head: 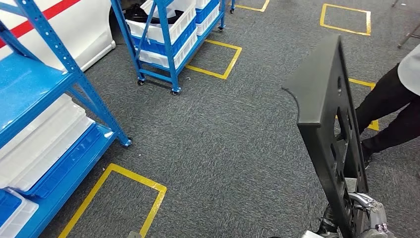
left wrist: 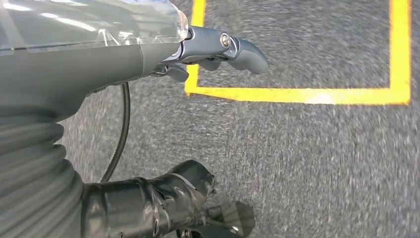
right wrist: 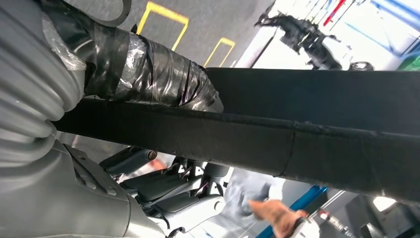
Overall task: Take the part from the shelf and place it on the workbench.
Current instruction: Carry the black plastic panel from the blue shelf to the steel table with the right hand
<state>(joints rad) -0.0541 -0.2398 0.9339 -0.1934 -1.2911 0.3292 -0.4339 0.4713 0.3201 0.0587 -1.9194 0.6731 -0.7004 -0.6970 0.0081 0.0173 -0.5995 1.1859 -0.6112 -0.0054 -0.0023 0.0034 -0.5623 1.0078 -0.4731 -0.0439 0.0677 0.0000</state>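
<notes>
Matte black plastic, flat and pierced with cut-outs — the part stands on edge, upright in the right hand, whose tape-wrapped fingers clasp its rim. The left hand hangs holding nothing, fingers loosely apart, above speckled grey carpet marked with yellow tape squares. Blue steel shelves stand nearby — a person's dark trousers alongside.

Grey ribbed wrist cover, black-taped fingers, a thin black cable — the left robot hand.
</notes>
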